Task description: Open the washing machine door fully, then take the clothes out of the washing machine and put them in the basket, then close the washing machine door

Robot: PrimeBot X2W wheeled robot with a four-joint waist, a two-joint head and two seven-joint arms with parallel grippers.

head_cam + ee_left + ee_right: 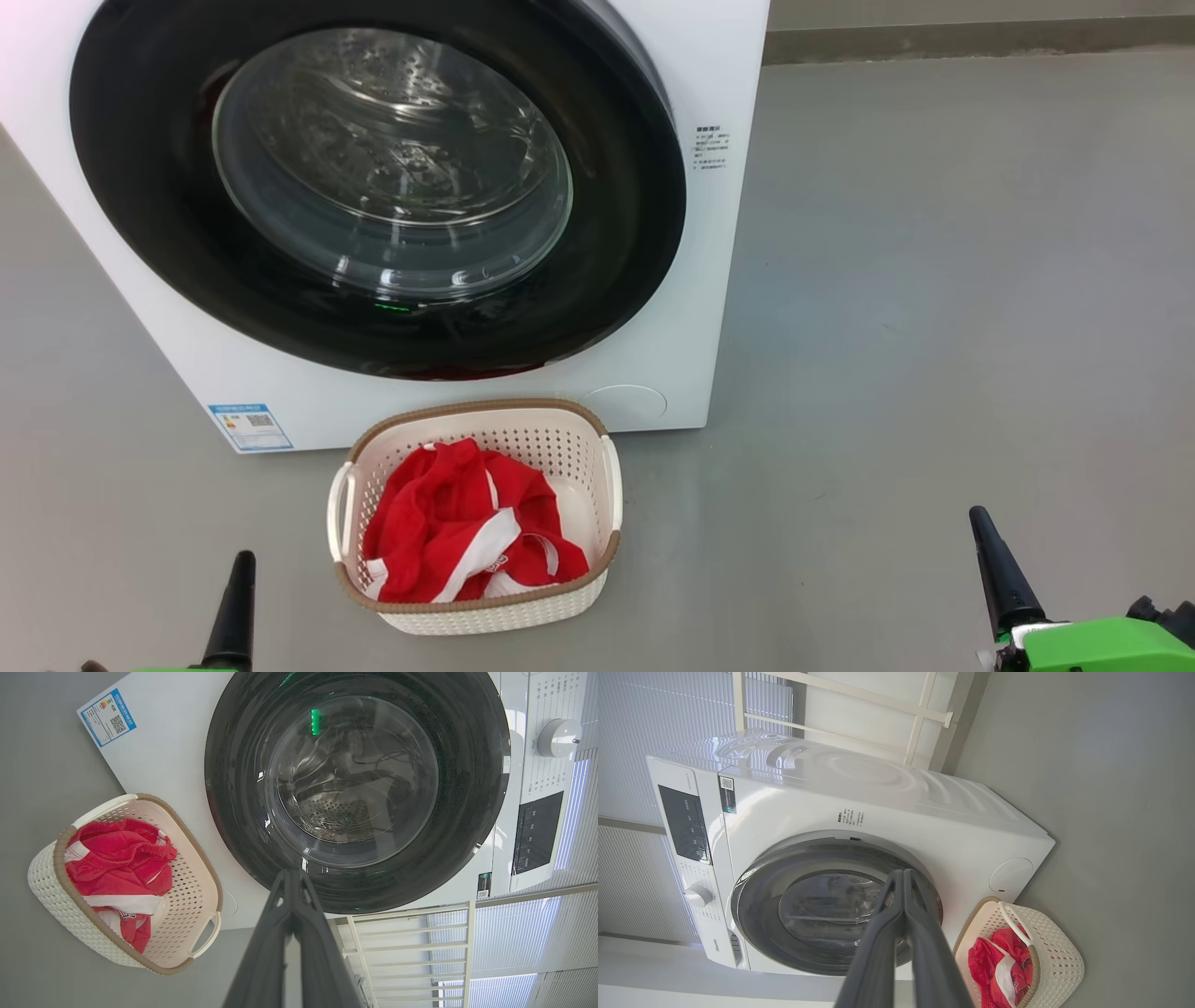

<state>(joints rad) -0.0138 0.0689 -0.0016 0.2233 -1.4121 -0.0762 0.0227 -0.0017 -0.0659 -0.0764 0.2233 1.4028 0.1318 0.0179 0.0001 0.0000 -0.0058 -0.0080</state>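
Head view: door point(392, 159) closed on the washer point(719, 280); clothes point(448, 523) lie in the basket point(560, 448), lower centre. Left fingers point(235, 607) lower left and right fingers point(997, 569) lower right, both pressed together, empty. Wrist views add the dial point(558, 737) and panel point(535, 830).

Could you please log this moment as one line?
glossy black-rimmed glass door: shut | red white-striped clothes: in cream perforated basket | left gripper: shut, empty | right gripper: shut, empty
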